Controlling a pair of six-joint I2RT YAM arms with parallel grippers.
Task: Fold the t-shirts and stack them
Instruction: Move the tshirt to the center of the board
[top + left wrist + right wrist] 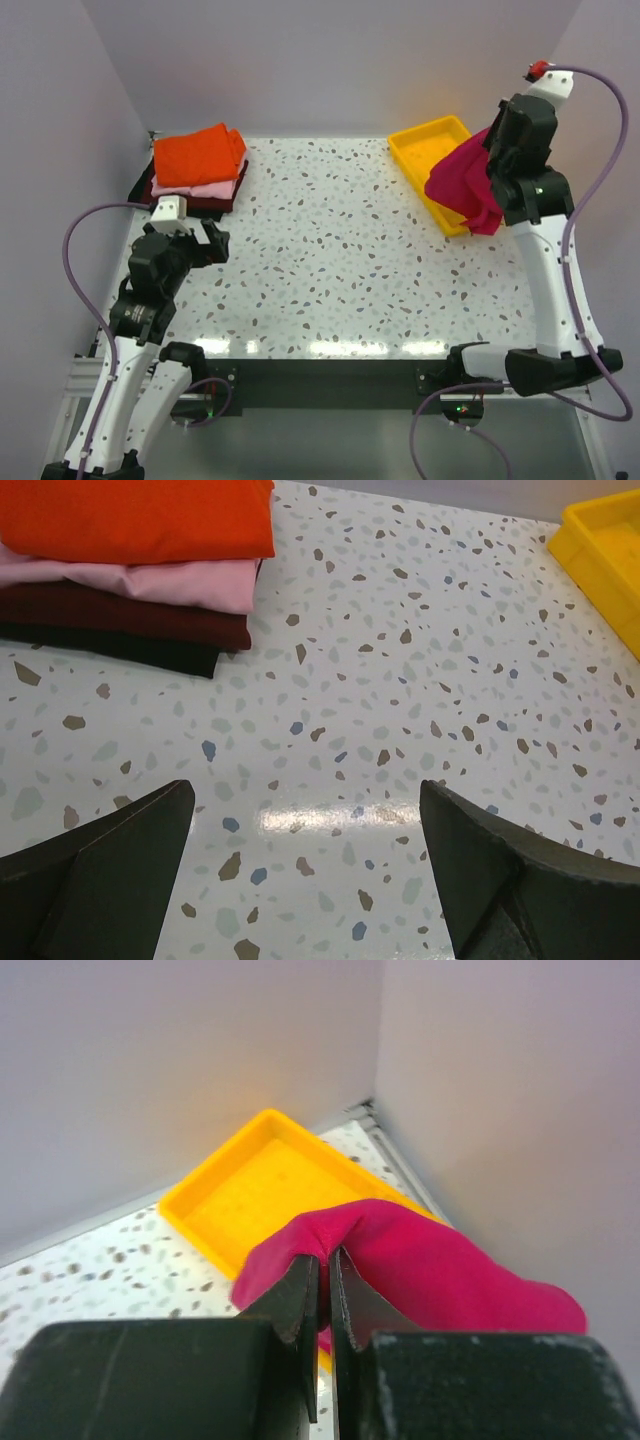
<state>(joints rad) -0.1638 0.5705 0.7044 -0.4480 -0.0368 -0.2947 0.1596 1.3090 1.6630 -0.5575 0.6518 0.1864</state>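
My right gripper (326, 1258) is shut on the crimson-magenta t-shirt (440, 1270) and holds it bunched in the air over the near end of the yellow tray; the shirt hangs from the gripper in the top view (462, 184). A stack of folded shirts lies at the far left: an orange one (198, 156) on top, a pale pink one (210, 189) under it, a dark maroon one (120, 612) below, on a black layer. My left gripper (305, 825) is open and empty, high over bare table to the near right of the stack.
The yellow plastic tray (418, 146) stands at the far right by the back wall, partly hidden by the hanging shirt. Grey walls close in the left, back and right sides. The speckled tabletop (330, 260) spreads between the arms.
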